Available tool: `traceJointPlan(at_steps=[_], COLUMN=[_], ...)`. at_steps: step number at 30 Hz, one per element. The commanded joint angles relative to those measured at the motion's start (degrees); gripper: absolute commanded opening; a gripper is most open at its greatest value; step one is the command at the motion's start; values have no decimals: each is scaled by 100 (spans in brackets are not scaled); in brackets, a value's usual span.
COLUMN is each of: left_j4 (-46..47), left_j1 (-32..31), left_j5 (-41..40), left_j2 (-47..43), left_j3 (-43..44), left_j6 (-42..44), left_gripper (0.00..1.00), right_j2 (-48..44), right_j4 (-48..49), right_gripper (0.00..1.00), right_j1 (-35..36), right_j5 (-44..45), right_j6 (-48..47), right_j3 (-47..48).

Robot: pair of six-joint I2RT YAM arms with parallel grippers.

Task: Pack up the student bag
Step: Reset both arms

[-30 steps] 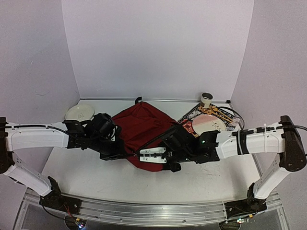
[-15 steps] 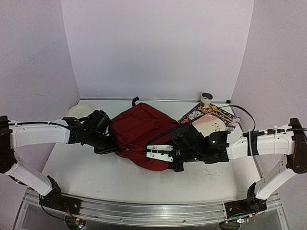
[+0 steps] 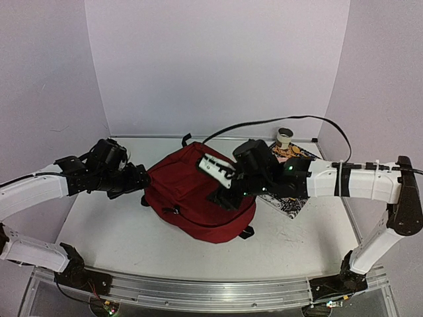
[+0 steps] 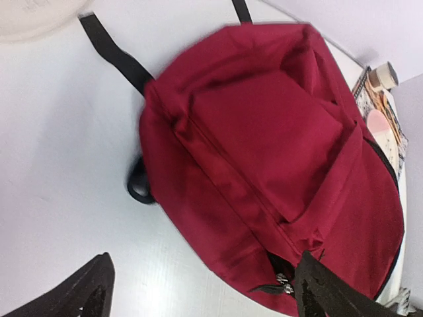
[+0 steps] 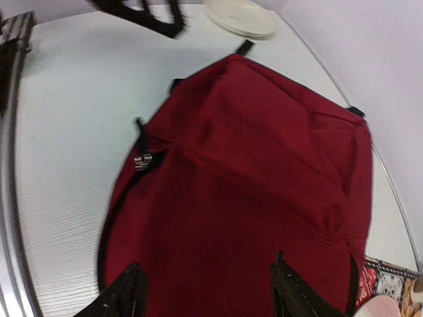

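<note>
Both arms have let go of the bag (image 3: 192,198) and drawn off: the left gripper (image 3: 134,182) has backed away to the bag's left side, and the right gripper (image 3: 222,195) has risen above its top. Each gripper now stands wide open and holds nothing; the wrist views show only red cloth and counter (image 3: 99,231) between the jaws. The bag lies flat mid-counter, with a plate (image 5: 241,16) off to its left and a patterned placemat (image 3: 291,206) just beside its right

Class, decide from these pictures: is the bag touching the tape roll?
Apart. The left wrist view shows the tape roll standing clear of the bag, with the edge of a patterned placemat showing between them.
</note>
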Motion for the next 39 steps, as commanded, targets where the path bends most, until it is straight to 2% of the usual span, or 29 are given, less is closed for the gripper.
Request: traceJointPlan(at_steps=[1,6,11,18,25,29,39], left_j4=[-188,-417,-484,-467,-460,-464,-462], left_j1=[518,1001,1082,1081,1073,1074,1076], left_j5=[-370,-1012,-1808,-2709,-3204,-3366,-3235], left_j2=[-599,-1284,-2125,-3440,-4190,-4477,-4854], left_j3=[39,112,227,614,939,919,663], left_j6=[316,681,981,1216,1534,1560,1526], left_gripper=[99,100,99,99,100,100,100], right_j2=[3,-531,-1458,-3049,-4177,-4474,-4588], right_j4=[-44,-151,-464,-554,-506,-474,-377], right_gripper=[69,85,98,98,98,98,98], right_j1=[-844,-1661,-2348,-2602,-2603,-2604,-2608], right_j5=[452,1164,1940,3385,4139,4450,4465], right_j6=[1197,2042,2542,3173,3390,3420,3633], right_j3=[321,50,-319,-1107,-1530,-1615,-1735])
